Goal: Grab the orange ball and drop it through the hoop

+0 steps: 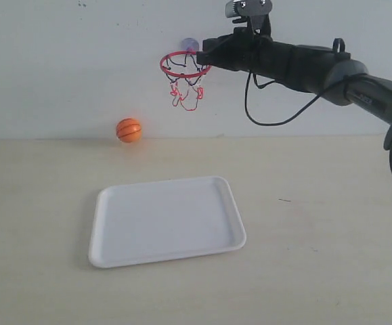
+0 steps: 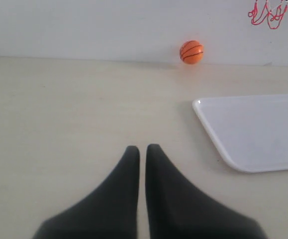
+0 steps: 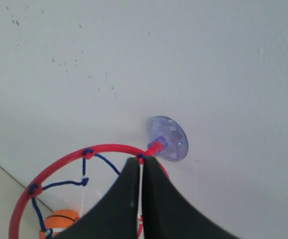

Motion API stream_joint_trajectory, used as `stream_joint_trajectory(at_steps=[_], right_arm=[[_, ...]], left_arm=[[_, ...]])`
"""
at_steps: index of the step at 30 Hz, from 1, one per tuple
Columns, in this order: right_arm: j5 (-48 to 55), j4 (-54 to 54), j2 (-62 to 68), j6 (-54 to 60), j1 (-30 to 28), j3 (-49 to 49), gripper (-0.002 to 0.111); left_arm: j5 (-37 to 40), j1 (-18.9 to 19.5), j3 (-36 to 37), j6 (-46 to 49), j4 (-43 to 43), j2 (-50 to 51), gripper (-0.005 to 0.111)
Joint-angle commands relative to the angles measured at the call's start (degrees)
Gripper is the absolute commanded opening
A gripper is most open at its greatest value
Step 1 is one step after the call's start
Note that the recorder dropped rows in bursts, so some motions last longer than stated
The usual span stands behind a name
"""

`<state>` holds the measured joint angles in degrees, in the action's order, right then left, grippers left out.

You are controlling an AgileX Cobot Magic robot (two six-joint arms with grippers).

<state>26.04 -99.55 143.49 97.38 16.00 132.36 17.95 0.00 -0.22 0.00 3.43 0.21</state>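
Pale tabletop (image 1: 317, 271), orange ball (image 1: 128, 130) at wall (image 1: 60, 68), well below seemingly closed right end effector (image 3: 141, 162) at hoop (image 1: 184, 74)

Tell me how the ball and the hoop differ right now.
The ball sits low on the table by the wall; the hoop hangs higher on that wall. The ball is solid orange with black seams; the hoop is an open red ring with a string net. The right gripper, shut and empty, is at the hoop's rim; no gripper is near the ball. Both are against the same wall.
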Motion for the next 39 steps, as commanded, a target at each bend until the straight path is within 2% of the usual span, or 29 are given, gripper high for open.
stream_joint_trajectory(at_steps=[1, 15, 19, 23, 32, 39], right_arm=[[1.07, -0.39, -2.27, -0.9, -1.02, 0.32, 0.001], [26.8, 19.98, -5.27, -29.84, -10.61, 0.32, 0.0], [35.91, 26.16, -5.7, -43.18, -12.41, 0.32, 0.0], [43.35, 32.98, -5.7, -51.71, -13.12, 0.32, 0.0], [43.93, 38.65, -7.3, -65.33, -12.91, 0.32, 0.0], [43.93, 59.65, -16.39, -74.52, -9.62, 0.22, 0.0]], left_arm=[[0.09, 0.0, 0.22, -0.32, 0.45, -0.21, 0.004], [0.09, 0.0, 0.22, -0.32, 0.45, -0.21, 0.004], [0.09, 0.0, 0.22, -0.32, 0.45, -0.21, 0.004], [0.09, 0.0, 0.22, -0.32, 0.45, -0.21, 0.004], [0.09, 0.0, 0.22, -0.32, 0.45, -0.21, 0.004], [0.09, 0.0, 0.22, -0.32, 0.45, -0.21, 0.004]])
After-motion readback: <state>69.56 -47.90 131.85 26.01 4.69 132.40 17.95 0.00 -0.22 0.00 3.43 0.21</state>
